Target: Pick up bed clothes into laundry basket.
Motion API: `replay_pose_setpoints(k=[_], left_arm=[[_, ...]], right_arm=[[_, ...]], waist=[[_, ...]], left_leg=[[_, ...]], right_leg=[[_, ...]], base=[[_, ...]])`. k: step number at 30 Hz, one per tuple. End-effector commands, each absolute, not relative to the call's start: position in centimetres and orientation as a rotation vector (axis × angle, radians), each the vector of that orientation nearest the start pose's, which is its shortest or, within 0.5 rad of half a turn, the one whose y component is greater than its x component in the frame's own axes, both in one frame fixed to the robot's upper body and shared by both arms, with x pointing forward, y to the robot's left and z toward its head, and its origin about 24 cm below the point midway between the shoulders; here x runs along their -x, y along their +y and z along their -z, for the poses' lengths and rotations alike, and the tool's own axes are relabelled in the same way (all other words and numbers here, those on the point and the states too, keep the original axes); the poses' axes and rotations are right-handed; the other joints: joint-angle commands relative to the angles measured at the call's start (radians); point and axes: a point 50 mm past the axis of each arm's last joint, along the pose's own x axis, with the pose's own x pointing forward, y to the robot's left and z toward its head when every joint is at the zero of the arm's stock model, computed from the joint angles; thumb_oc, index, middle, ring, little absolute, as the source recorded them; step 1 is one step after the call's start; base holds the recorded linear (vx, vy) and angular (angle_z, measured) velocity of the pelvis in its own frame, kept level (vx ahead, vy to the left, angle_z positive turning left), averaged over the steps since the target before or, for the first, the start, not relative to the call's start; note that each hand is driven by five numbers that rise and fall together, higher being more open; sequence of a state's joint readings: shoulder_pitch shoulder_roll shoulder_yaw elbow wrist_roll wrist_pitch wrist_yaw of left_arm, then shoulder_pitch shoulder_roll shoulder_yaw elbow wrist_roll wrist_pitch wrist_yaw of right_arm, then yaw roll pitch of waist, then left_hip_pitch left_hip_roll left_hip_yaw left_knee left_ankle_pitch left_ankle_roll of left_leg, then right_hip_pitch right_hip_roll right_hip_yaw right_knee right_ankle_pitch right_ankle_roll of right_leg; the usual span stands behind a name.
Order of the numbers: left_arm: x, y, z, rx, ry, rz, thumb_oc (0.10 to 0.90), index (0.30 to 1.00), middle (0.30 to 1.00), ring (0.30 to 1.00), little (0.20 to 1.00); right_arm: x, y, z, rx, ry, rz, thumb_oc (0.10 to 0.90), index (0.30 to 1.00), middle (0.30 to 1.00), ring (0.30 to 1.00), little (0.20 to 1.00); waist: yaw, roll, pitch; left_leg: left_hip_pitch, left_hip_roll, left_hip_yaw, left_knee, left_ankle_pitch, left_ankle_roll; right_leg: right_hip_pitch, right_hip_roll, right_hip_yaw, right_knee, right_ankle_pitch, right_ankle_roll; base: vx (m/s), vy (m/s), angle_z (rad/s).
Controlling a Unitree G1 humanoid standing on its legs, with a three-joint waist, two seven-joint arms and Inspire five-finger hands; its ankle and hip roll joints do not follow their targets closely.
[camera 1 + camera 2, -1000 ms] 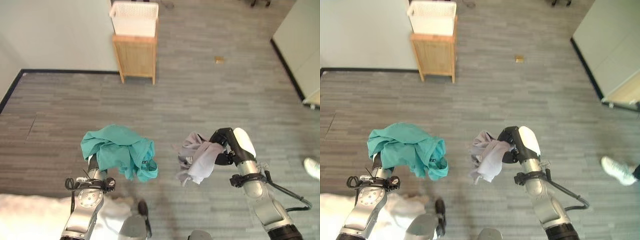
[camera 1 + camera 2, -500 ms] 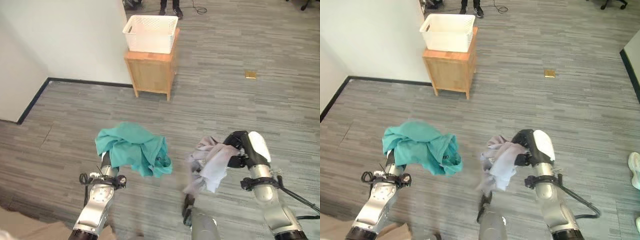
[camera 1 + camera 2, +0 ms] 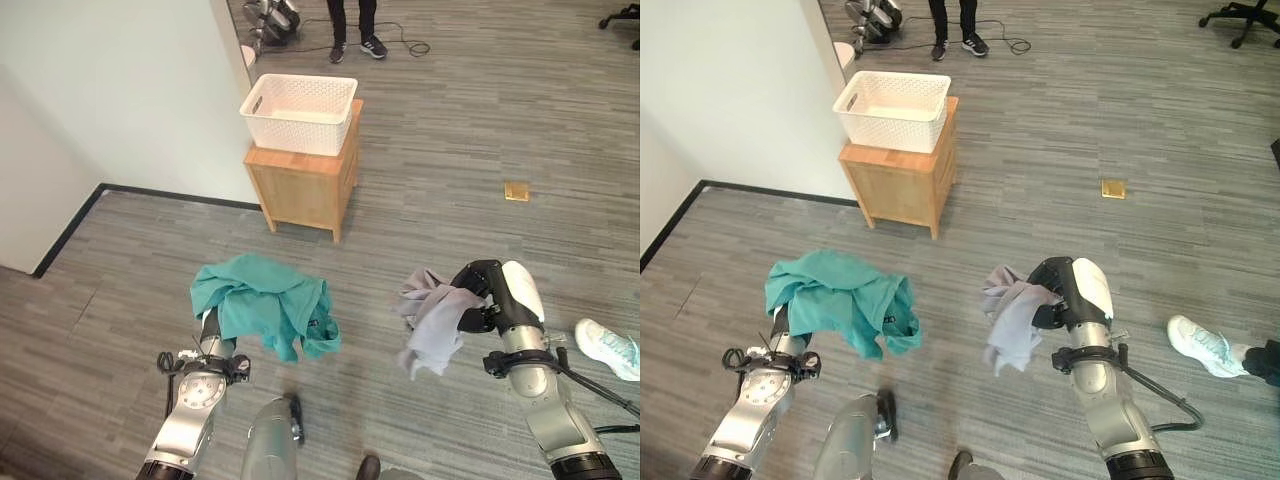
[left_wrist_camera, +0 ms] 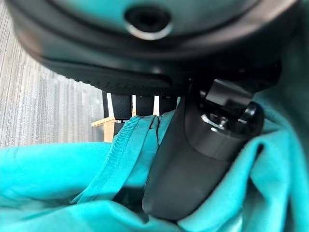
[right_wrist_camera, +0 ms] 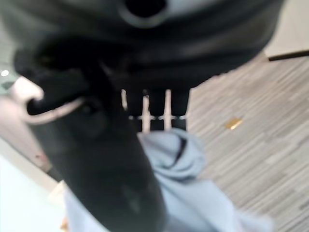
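From the left eye view, you have a teal garment [image 3: 262,312] draped over your left hand [image 3: 212,328] and a pale grey garment [image 3: 430,322] bunched at your right hand [image 3: 482,292]. The white laundry basket [image 3: 298,100] sits on a small wooden cabinet [image 3: 304,188] by the wall, well ahead of both loads. A person's legs [image 3: 352,28] stand beyond the basket, so give them room as you walk in.

The right eye view shows the same: both garments hang free of the floor, and a shoe [image 3: 1202,342] lies to your right. A small tan floor plate [image 3: 1113,188] sits off your path.

In the left wrist view, the thumb and fingers curl into teal cloth, so that hand is closed on it. Keep the grip firm and lift high enough to clear the basket rim.

In the right wrist view, the fingers curl around the grey cloth. Bring each hand fully over the basket opening before releasing, since dangling ends could catch the rim or spill outside.
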State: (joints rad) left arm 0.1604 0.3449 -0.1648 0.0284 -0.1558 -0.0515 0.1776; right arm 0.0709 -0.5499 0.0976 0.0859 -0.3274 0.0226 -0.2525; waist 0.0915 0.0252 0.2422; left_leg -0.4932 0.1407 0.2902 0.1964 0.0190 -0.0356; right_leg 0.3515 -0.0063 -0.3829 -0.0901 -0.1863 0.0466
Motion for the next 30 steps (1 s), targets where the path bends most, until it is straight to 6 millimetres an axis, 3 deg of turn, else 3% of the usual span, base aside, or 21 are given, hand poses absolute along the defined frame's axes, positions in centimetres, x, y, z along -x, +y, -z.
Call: replay_pose_setpoints(k=[1,3,5,7,10,11,12,14,15,17,19,21,22,23,24,27,30], left_arm=[[-24.2,19.2,-7.0,-0.17,-0.146,-0.068,0.4,0.3,0.3,0.3,0.3],[-23.9,19.4,-6.7,-0.177,-0.128,-0.068,0.4,0.3,0.3,0.3,0.3],[-23.9,19.6,-6.8,-0.193,-0.128,-0.064,0.4,0.3,0.3,0.3,0.3],[-24.1,19.8,-7.0,-0.216,-0.13,-0.061,0.4,0.3,0.3,0.3,0.3],[-24.7,19.7,-7.8,-0.259,-0.162,-0.059,0.4,0.3,0.3,0.3,0.3],[-25.1,19.6,-8.5,-0.267,-0.197,-0.06,0.4,0.3,0.3,0.3,0.3],[-25.2,19.6,-8.6,-0.266,-0.198,-0.061,0.4,0.3,0.3,0.3,0.3],[-25.3,19.4,-9.3,-0.261,-0.232,-0.057,0.4,0.3,0.3,0.3,0.3],[-25.4,19.3,-9.5,-0.26,-0.244,-0.051,0.4,0.3,0.3,0.3,0.3],[-25.5,18.9,-9.4,-0.257,-0.249,-0.035,0.4,0.3,0.3,0.3,0.3],[-25.7,18.7,-9.5,-0.247,-0.259,-0.023,0.4,0.3,0.3,0.3,0.3],[-25.7,18.6,-9.5,-0.242,-0.261,-0.011,0.4,0.3,0.3,0.3,0.3],[-25.6,18.6,-9.5,-0.242,-0.263,-0.01,0.4,0.3,0.3,0.3,0.3],[-25.7,18.6,-9.5,-0.238,-0.264,-0.011,0.4,0.3,0.3,0.3,0.3],[-25.6,19.0,-9.2,-0.252,-0.251,-0.02,0.4,0.3,0.3,0.3,0.3],[-25.0,19.4,-8.7,-0.245,-0.23,-0.027,0.4,0.3,0.3,0.3,0.3],[-24.6,19.6,-8.1,-0.222,-0.203,-0.039,0.4,0.3,0.3,0.3,0.3]], right_arm=[[-26.0,-25.8,-11.2,0.92,-0.259,0.236,0.4,0.3,0.3,0.3,0.3],[-26.1,-25.5,-11.3,0.938,-0.269,0.225,0.4,0.3,0.3,0.3,0.3],[-26.1,-25.6,-11.6,0.965,-0.281,0.232,0.4,0.3,0.3,0.3,0.3],[-26.1,-25.9,-12.1,1.0,-0.298,0.258,0.4,0.3,0.3,0.3,0.3],[-26.1,-25.7,-14.2,1.012,-0.388,0.297,0.4,0.3,0.3,0.3,0.3],[-26.0,-25.6,-15.7,1.024,-0.456,0.323,0.4,0.3,0.3,0.3,0.3],[-26.0,-25.6,-15.7,1.026,-0.457,0.323,0.4,0.3,0.3,0.3,0.3],[-25.8,-25.4,-18.4,1.041,-0.573,0.36,0.4,0.3,0.3,0.3,0.3],[-25.6,-25.4,-20.0,1.047,-0.645,0.391,0.4,0.3,0.3,0.3,0.3],[-24.9,-25.4,-22.6,1.044,-0.768,0.447,0.4,0.3,0.3,0.3,0.3],[-24.0,-25.2,-25.5,1.07,-0.907,0.501,0.4,0.3,0.3,0.3,0.3],[-23.5,-25.1,-28.1,1.108,-1.014,0.544,0.4,0.3,0.3,0.3,0.3],[-23.3,-25.1,-29.6,1.155,-1.059,0.572,0.4,0.3,0.3,0.3,0.3],[-23.4,-25.1,-29.7,1.157,-1.061,0.572,0.4,0.3,0.3,0.3,0.3],[-23.5,-25.0,-31.7,1.204,-1.109,0.598,0.4,0.3,0.3,0.3,0.3],[-24.4,-25.8,-32.7,1.241,-1.07,0.624,0.4,0.3,0.3,0.3,0.3],[-25.3,-25.8,-32.9,1.237,-1.05,0.613,0.4,0.3,0.3,0.3,0.3]], waist=[[0.072,0.052,-0.019],[0.091,0.035,-0.048],[0.102,0.002,-0.074],[0.099,-0.039,-0.069],[0.052,-0.048,-0.049],[0.027,-0.024,-0.041],[0.026,-0.024,-0.04],[-0.001,-0.016,-0.029],[-0.011,-0.013,-0.027],[-0.037,-0.023,-0.027],[-0.06,-0.031,-0.034],[-0.063,-0.04,-0.049],[-0.061,-0.043,-0.057],[-0.064,-0.039,-0.057],[-0.058,-0.049,-0.075],[-0.042,-0.065,-0.105],[-0.042,-0.054,-0.118]], left_leg=[[0.246,0.049,0.05,-0.259,0.173,-0.051],[0.257,0.032,0.022,-0.257,0.225,-0.038],[0.28,0.018,0.033,-0.249,0.219,-0.014],[0.321,-0.016,0.047,-0.217,0.168,0.019],[0.407,-0.048,0.027,-0.218,0.094,0.059],[0.47,-0.034,0.016,-0.249,0.069,0.064],[0.472,-0.037,0.015,-0.253,0.069,0.064],[0.526,-0.041,-0.006,-0.265,0.035,0.056],[0.538,-0.041,-0.018,-0.266,0.025,0.049],[0.567,-0.057,-0.056,-0.267,0.0,0.037],[0.583,-0.048,-0.097,-0.274,-0.013,0.014],[0.605,-0.033,-0.126,-0.283,-0.029,-0.007],[0.616,-0.025,-0.134,-0.284,-0.037,-0.017],[0.615,-0.024,-0.137,-0.284,-0.038,-0.017],[0.632,-0.005,-0.136,-0.283,-0.044,-0.036],[0.653,0.017,-0.141,-0.278,-0.044,-0.062],[0.662,0.05,-0.143,-0.25,-0.046,-0.083]], right_leg=[[-0.002,-0.072,0.088,0.003,-0.003,0.088],[0.047,-0.072,0.125,0.003,-0.021,0.086],[0.071,-0.081,0.139,0.029,-0.016,0.092],[0.017,-0.131,0.14,0.221,0.026,0.148],[-0.134,-0.171,0.191,0.519,0.184,0.211],[-0.249,-0.177,0.194,0.608,0.219,0.214],[-0.251,-0.179,0.193,0.615,0.214,0.214],[-0.317,-0.211,0.151,0.551,0.161,0.187],[-0.323,-0.207,0.134,0.484,0.112,0.16],[-0.331,-0.181,0.156,0.338,0.075,0.133],[-0.342,-0.172,0.224,0.155,0.13,0.138],[-0.37,-0.197,0.259,0.083,0.191,0.158],[-0.378,-0.209,0.247,0.063,0.215,0.167],[-0.375,-0.209,0.243,0.059,0.217,0.168],[-0.361,-0.228,0.195,0.026,0.248,0.179],[-0.315,-0.228,0.164,0.016,0.255,0.173],[-0.284,-0.211,0.146,0.01,0.243,0.158]], base=[[0.53,0.068,-0.63],[0.54,0.024,-0.5],[0.48,0.023,0.35],[0.36,0.096,0.26],[0.31,0.153,0.23],[0.25,0.105,0.24],[0.31,0.05,0.26],[0.3,-0.041,-0.01],[0.31,-0.078,-0.09],[0.32,-0.148,0.55],[0.29,-0.238,1.14],[0.26,-0.258,0.79],[0.18,-0.16,0.7],[0.21,-0.247,1.14],[0.17,-0.235,1.08],[0.17,-0.272,0.56],[0.09,-0.213,0.17]])
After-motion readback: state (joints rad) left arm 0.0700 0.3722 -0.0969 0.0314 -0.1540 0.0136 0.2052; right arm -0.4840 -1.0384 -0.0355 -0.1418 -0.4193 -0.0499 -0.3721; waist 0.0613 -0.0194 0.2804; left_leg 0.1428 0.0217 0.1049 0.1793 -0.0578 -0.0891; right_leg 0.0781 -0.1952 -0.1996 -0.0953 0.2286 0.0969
